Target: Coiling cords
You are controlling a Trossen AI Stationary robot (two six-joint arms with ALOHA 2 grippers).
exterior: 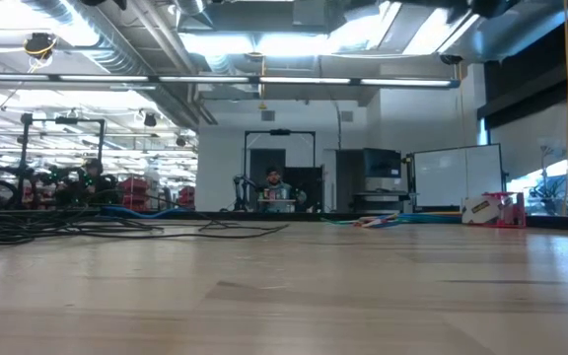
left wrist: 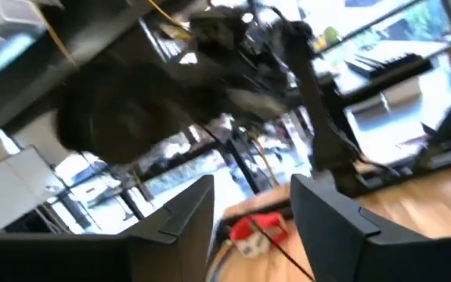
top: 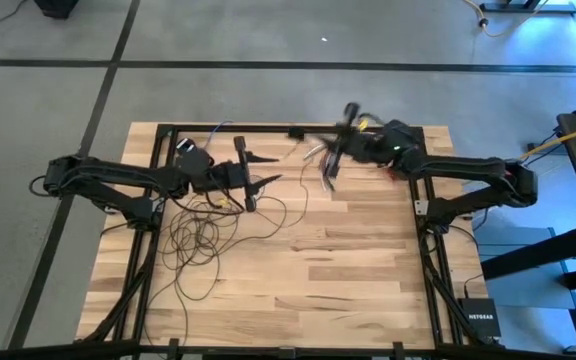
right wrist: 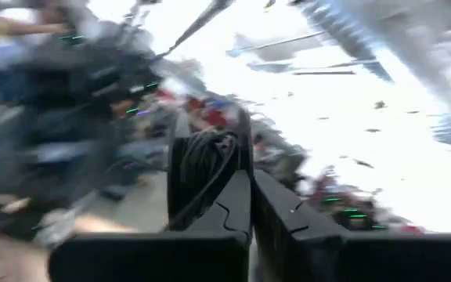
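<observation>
The left hand [top: 258,170] sits over the far-left part of the tabletop [top: 358,270], its two dark fingers [left wrist: 331,227] spread apart with nothing between them; the left wrist view shows clear space in the gap. The cords [top: 203,235] lie loose just below and beside that hand, a tangle of thin dark loops spilling toward the near-left of the tabletop. In the low view the same wire [exterior: 87,229] runs flat along the far-left surface.

The right hand [top: 333,150] hangs over the far middle of the tabletop, close to the left hand, fingers pressed together. In the right wrist view a bunch of thin dark wire [right wrist: 210,160] is clamped against one finger, so it looks to be gripping a stretch of cord, though motion blur makes the exact strand hard to confirm. Multicoloured wires [top: 318,155] show just beside this hand.

A red-and-white object [left wrist: 253,233] lies on the wood beyond the left hand's fingers. Past the far edge of the tabletop, in the low view, a person [exterior: 276,187] sits in the room behind. A black box marked NETGEAR [top: 480,320] sits on the tabletop at the near-right corner.
</observation>
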